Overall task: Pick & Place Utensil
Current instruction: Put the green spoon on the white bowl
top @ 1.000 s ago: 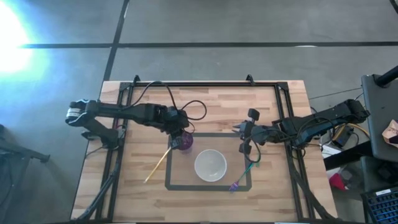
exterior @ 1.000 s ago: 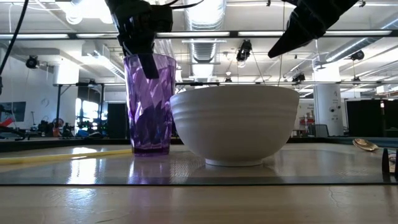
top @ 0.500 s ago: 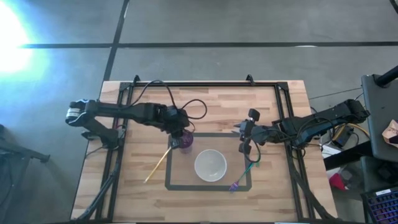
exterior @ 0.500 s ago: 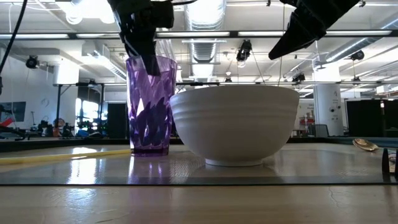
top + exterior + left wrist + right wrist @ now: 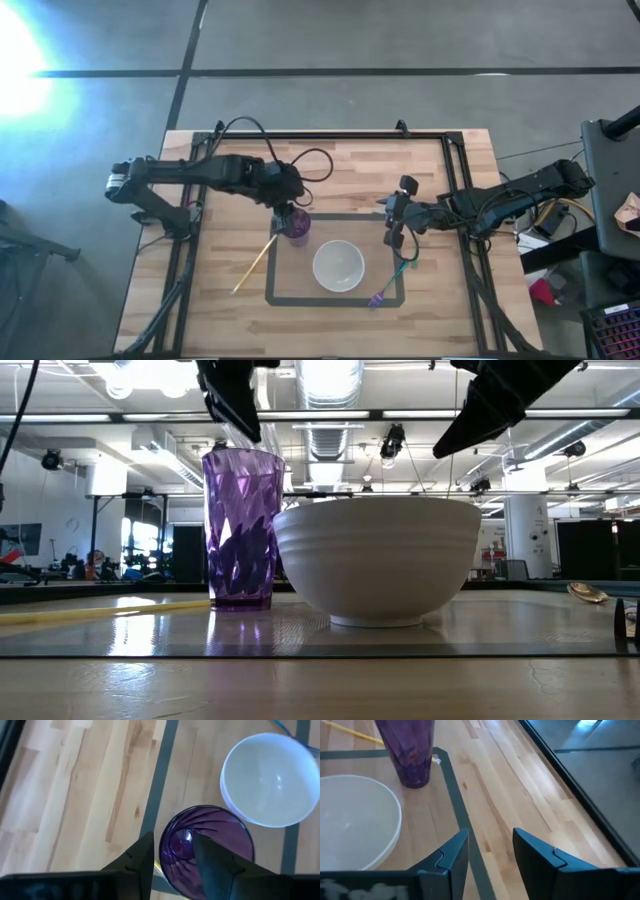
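The left gripper [image 5: 232,405] has let go of the purple cup [image 5: 297,225] and now hangs just above its rim, fingers spread. The cup stands upright beside the white bowl [image 5: 338,266]. The right gripper [image 5: 390,222], also spread, waits past the bowl from the cup, holding nothing. The yellow utensil [image 5: 254,264] lies untouched beside the cup.

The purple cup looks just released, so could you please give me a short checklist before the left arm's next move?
1. Cup upright on the table: ok.
2. Left gripper open and clear above the cup rim: ok.
3. Cup apart from the bowl: ok.
4. Yellow stick lying free on the table, left of the cup: ok.
5. Right gripper open, away from the cup: ok.
6. Green and purple utensil lying at the tape corner: ok.
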Available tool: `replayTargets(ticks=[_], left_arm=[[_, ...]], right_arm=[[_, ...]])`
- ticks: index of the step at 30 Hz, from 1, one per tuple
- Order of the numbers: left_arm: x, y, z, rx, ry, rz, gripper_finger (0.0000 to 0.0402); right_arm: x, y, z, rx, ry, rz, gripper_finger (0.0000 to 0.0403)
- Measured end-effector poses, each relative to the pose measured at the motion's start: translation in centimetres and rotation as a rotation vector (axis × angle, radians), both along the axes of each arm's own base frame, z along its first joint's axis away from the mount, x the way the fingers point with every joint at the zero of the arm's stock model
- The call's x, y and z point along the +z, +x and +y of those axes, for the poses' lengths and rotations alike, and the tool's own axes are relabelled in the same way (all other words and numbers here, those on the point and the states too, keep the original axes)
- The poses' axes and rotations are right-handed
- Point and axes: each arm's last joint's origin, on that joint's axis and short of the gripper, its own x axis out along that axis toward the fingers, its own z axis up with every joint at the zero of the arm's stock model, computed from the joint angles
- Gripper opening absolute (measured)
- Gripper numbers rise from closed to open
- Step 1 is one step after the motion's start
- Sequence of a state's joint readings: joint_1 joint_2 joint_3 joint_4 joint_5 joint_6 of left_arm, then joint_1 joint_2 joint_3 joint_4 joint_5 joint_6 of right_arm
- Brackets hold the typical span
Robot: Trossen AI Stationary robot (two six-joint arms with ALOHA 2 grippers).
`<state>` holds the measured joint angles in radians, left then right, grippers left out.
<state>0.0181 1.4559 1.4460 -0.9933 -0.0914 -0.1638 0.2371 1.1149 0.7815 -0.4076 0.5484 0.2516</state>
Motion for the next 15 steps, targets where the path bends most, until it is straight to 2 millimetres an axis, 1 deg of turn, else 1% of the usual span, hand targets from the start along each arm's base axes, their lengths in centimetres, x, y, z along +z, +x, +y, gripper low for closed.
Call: replayTargets(ticks=[4,7,11,15], left_arm=[[1.8,-0.4,0.0,0.009,-0.006,-0.012,0.013],[2.8,-0.7,-0.2,0.004,-0.007,-0.019,0.0128],[3.2,-1.0,-0.7,-0.013,-0.007,-0.017,0.0126],[2.9,-1.4,-1.6,-0.045,-0.007,0.002,0.0126]], right_arm=[[-0.1,-0.1,0.0,-0.037,0.051,-0.006,0.0147],[-0.5,-0.5,-0.1,-0.068,0.093,0.026,0.0141],[-1.2,-1.2,0.0,-0.111,0.216,0.105,0.0134],[-2.0,-2.2,-0.1,-0.21,0.33,0.191,0.0133]])
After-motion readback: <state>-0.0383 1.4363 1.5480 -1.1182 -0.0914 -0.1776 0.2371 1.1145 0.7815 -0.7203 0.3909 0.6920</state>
